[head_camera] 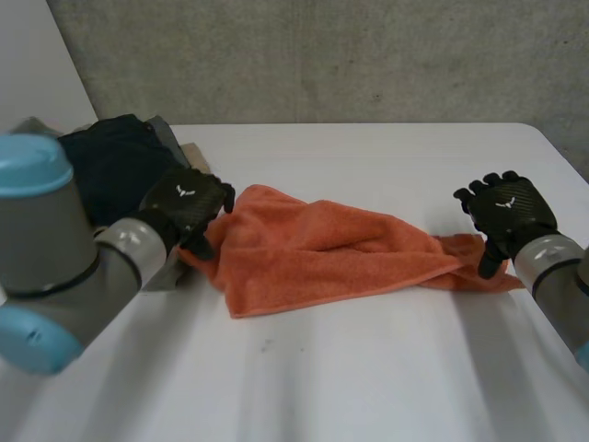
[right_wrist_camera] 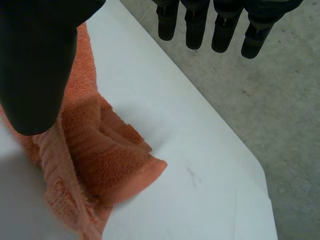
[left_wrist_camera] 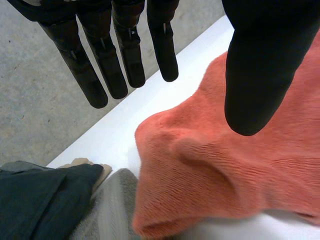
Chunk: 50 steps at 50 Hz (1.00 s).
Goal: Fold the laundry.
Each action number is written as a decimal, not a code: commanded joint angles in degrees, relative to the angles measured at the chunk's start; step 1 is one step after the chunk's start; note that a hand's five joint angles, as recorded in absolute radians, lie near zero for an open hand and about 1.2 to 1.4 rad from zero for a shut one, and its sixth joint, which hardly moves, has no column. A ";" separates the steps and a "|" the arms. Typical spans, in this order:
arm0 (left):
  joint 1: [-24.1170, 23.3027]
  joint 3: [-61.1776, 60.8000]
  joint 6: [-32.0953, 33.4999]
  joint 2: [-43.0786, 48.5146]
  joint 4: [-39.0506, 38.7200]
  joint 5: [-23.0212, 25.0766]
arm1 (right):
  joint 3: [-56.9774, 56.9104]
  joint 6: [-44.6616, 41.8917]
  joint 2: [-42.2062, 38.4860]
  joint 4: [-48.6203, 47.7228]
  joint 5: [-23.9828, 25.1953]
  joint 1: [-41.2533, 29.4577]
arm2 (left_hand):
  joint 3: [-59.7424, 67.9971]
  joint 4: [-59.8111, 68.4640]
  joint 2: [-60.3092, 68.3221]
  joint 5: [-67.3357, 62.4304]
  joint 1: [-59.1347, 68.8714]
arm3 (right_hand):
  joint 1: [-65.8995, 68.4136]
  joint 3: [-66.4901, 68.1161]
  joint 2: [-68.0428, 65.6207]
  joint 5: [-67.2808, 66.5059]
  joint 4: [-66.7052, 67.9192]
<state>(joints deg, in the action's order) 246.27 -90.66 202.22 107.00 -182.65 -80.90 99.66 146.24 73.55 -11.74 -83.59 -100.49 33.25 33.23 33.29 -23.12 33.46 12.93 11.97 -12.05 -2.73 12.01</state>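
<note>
An orange towel (head_camera: 322, 253) lies crumpled across the middle of the white table (head_camera: 368, 368), stretched sideways into a long shape. My left hand (head_camera: 187, 207) hovers over its left end with fingers (left_wrist_camera: 100, 65) straight and thumb (left_wrist_camera: 260, 65) apart; the towel's bunched corner (left_wrist_camera: 200, 170) lies below, untouched. My right hand (head_camera: 504, 214) is above the towel's narrow right end, fingers (right_wrist_camera: 210, 25) spread and straight, thumb (right_wrist_camera: 40, 65) over the rumpled corner (right_wrist_camera: 110, 165). Neither hand holds cloth.
A pile of other laundry sits at the table's back left: a dark navy garment (head_camera: 115, 166) over grey cloth (left_wrist_camera: 107, 210) and a tan piece (head_camera: 195, 153). The table's far edge (right_wrist_camera: 220, 125) runs close beyond the right hand, with concrete floor (right_wrist_camera: 280, 100) past it.
</note>
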 commanded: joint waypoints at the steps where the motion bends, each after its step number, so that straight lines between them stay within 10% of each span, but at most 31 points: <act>1: -0.35 -14.80 0.28 -6.37 -5.86 0.21 | 4.75 -0.43 2.91 1.45 0.79 5.03 | 9.43 9.44 9.38 -9.56 9.22 | 5.88 6.84 -6.76 -6.08 6.80; 19: 0.71 -13.68 0.11 5.49 -12.98 0.57 | -3.33 4.66 -5.08 18.67 18.37 10.05 | -3.50 -3.49 -3.55 3.37 -3.71 | 23.72 24.68 -24.60 -23.92 24.64; 26: 0.88 -8.23 0.37 10.50 -15.89 0.30 | -5.69 6.15 -8.41 17.81 17.94 9.88 | -5.04 -5.02 -5.08 4.90 -5.25 | 67.05 68.02 -67.93 -67.26 67.97; 47: 0.01 13.39 0.20 24.75 -15.54 0.21 | -2.98 8.18 -5.00 14.29 16.44 10.67 | 15.78 15.80 15.74 -15.91 15.57 | 67.07 68.03 -67.95 -67.27 67.99; 50: -0.08 16.29 0.02 25.45 -15.45 0.21 | -2.98 7.75 -4.12 14.29 15.48 10.67 | 26.69 26.71 26.65 -26.82 26.48 | 26.85 27.81 -27.73 -27.05 27.77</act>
<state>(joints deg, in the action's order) 246.31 -79.54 202.81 130.71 -198.17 -80.84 96.57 154.46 68.53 2.47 -67.06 -90.14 42.37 42.19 42.54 -32.05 43.86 60.24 61.08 -60.89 -51.84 62.28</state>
